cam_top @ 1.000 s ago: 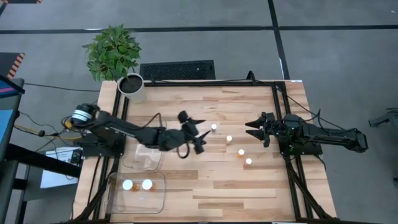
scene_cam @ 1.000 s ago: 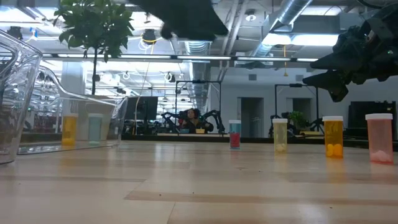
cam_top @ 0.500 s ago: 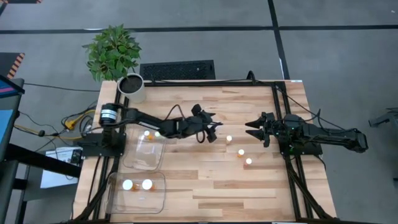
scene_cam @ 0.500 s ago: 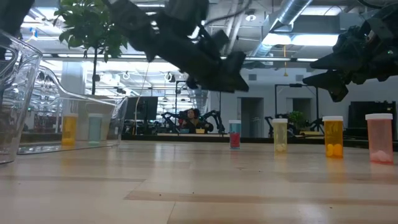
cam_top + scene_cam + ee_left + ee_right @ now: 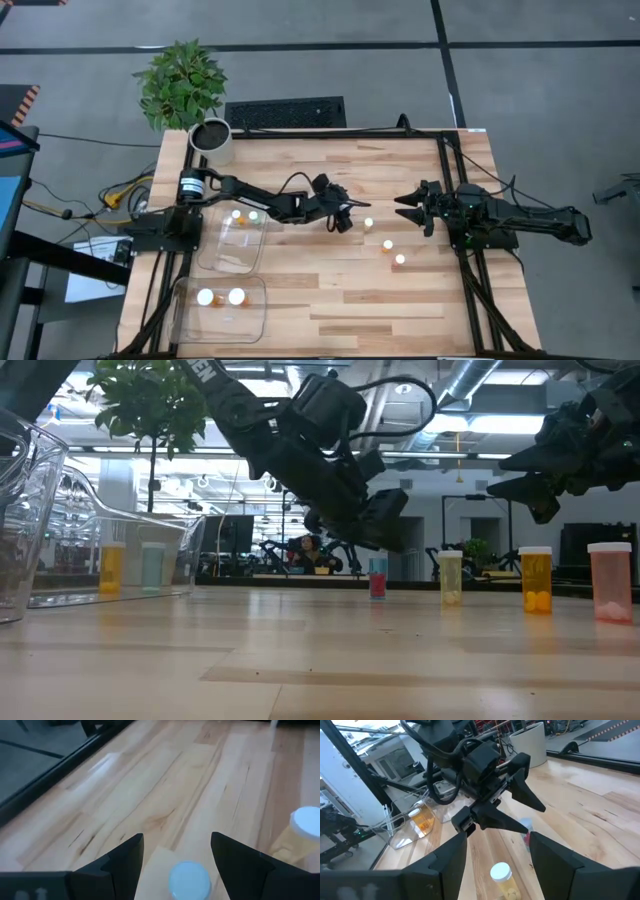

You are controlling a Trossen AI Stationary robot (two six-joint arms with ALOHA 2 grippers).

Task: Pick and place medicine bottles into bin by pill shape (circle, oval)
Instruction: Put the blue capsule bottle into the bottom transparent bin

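One left hand (image 5: 345, 213), fingers spread, now lower over a bottle (image 5: 189, 879) on the wooden desk (image 5: 400, 310), formerly higher

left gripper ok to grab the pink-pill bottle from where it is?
Probably yes. The left gripper hangs open right over the bottle, whose cap shows between its fingers; the nearest other bottle stands off to one side.

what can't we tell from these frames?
- Pill shape: too small in the high view for the bottles on the table; contents unclear in the low view.
- Target bottle: cut off by the picture's edge in the left wrist view; under the open left gripper in the high view.
- Bin labels: none legible.
- Right gripper open, waiting at the right.
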